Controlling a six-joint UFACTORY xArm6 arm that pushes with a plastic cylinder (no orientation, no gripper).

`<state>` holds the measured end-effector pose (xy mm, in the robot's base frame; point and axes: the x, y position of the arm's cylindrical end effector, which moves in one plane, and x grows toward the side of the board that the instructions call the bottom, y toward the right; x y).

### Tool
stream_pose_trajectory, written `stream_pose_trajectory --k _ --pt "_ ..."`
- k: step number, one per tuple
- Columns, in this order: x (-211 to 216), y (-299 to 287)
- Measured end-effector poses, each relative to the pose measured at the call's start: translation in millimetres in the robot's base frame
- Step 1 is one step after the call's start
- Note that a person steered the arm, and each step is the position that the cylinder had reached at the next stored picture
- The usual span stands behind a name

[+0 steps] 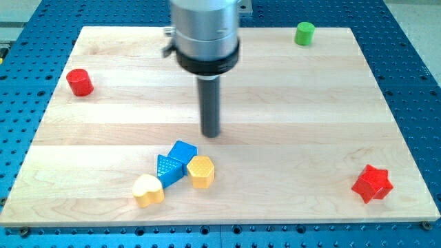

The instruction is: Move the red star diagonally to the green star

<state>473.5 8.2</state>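
Note:
The red star (372,183) lies near the board's right edge, toward the view's bottom right. No green star shows; the only green block is a green cylinder (304,33) at the view's top right. My tip (211,134) is at the board's middle, far to the left of the red star and just above the cluster of blue and yellow blocks. It touches no block.
A blue cube (182,151), a blue triangle (168,168), a yellow hexagon (200,171) and a yellow heart (148,191) cluster below my tip. A red cylinder (80,82) stands at the left. The wooden board (289,124) sits on a blue perforated table.

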Motion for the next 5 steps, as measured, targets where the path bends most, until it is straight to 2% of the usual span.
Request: stream_pose_trajectory --k 1,2,3,4,5 --pt "-4.5 89.8" --pt "-3.3 116.3" --pt "26.0 197.4" --pt "41.7 309.0" --pt "104.0 295.0"
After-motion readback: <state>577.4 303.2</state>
